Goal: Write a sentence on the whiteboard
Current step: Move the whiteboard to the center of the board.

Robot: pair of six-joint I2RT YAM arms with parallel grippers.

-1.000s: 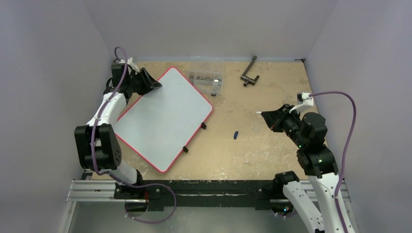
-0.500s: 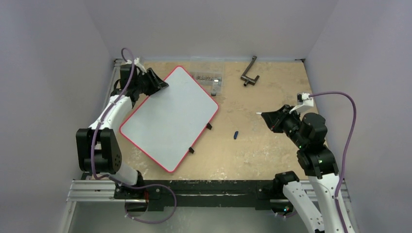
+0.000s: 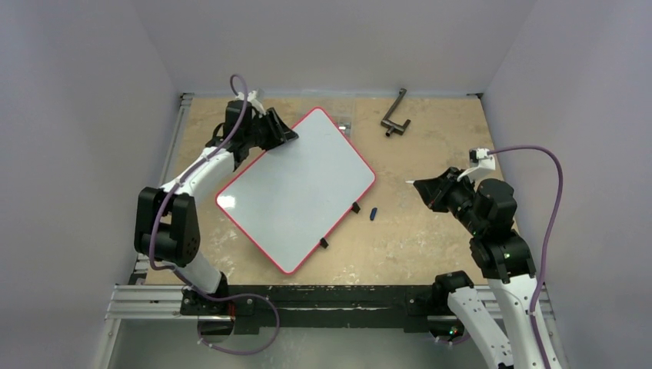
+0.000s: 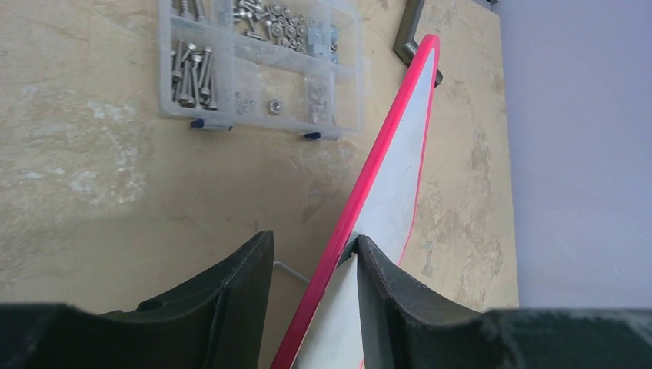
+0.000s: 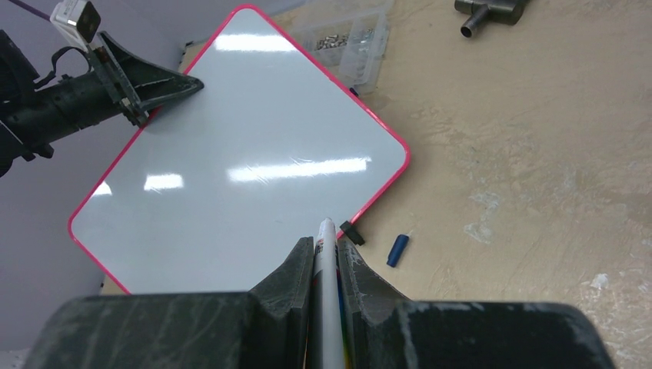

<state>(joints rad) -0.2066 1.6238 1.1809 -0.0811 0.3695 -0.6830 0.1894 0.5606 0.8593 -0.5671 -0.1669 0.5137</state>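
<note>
well, in the upper left of the frame the left gripper (image 3: 286, 136) is clamped on the rim of the whiteboard (image 3: 300, 188); at right, the right gripper (image 3: 421, 186) pinches a marker (image 5: 326, 296) between its jaws.

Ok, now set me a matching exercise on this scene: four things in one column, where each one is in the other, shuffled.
Things:
1. whiteboard
2. marker
3. blue cap
4. clear screw box

Places:
A. lying loose on the table, beside the board's right edge
B. clamped in the right gripper
C. beyond the board's far corner, mostly hidden by it from above
D. rim pinched by the left gripper

Pairs: 1-D, 2-B, 3-A, 4-C.
</note>
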